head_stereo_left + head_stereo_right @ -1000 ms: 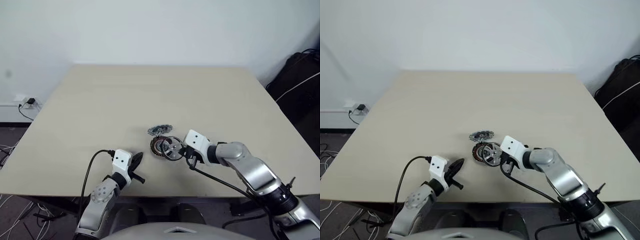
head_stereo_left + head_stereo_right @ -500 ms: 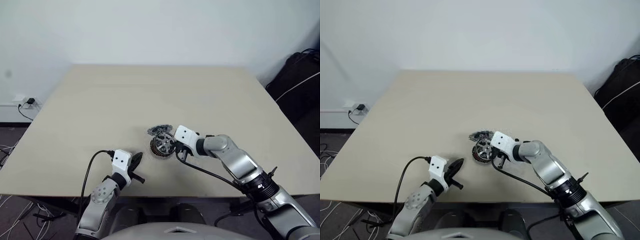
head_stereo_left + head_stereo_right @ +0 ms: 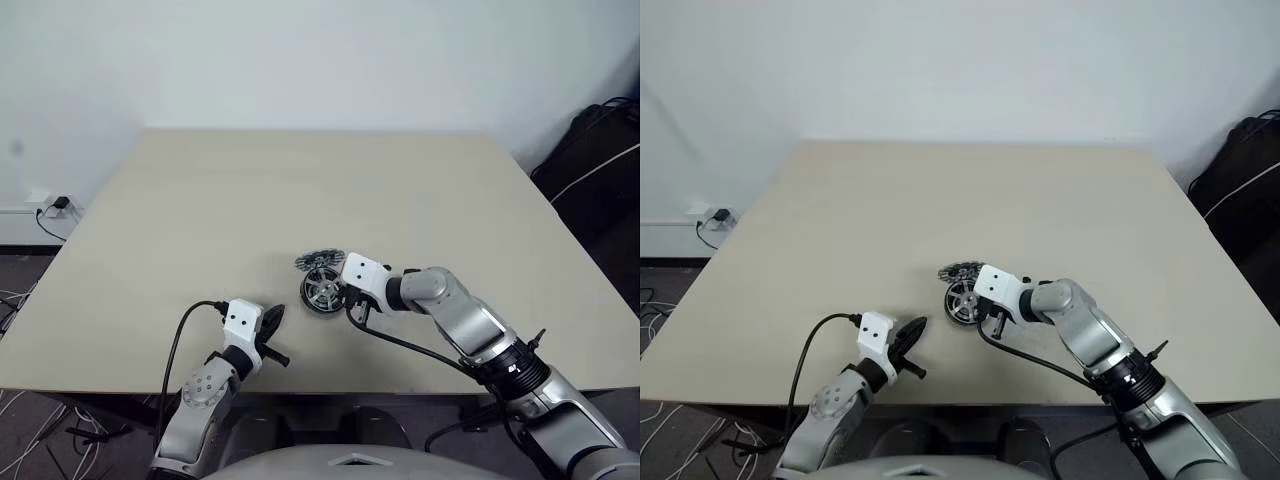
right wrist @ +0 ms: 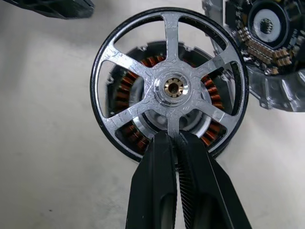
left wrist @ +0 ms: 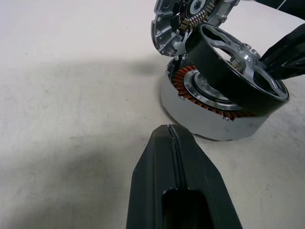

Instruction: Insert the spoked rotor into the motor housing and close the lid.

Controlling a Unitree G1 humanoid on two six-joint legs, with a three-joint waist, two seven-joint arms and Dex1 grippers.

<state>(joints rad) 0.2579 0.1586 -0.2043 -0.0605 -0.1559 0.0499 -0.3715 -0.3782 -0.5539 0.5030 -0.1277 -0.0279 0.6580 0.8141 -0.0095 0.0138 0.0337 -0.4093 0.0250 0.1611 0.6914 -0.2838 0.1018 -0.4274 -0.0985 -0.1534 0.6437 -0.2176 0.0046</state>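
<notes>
The spoked rotor [image 4: 172, 88], a dark ring with silver spokes, hangs slightly tilted just above the motor housing [image 5: 209, 126]. The housing's copper winding [image 4: 128, 83] shows through the spokes. My right gripper [image 4: 174, 138] is shut on the rotor's near spoke and rim, and it reaches in from the right in the head view [image 3: 345, 297]. The lid [image 3: 318, 260] lies just behind the housing with its inner side showing [image 4: 267, 47]. My left gripper [image 3: 275, 315] is shut and empty, resting on the table a short way in front and left of the housing.
The parts sit on a beige table [image 3: 200, 220], near the middle of its front half. A black cable [image 3: 180, 340] runs from the left wrist over the front edge. A dark bag [image 3: 600, 170] stands on the floor beyond the right edge.
My right gripper has carried the rotor leftward, from beside the housing to directly over it. The left arm has not moved.
</notes>
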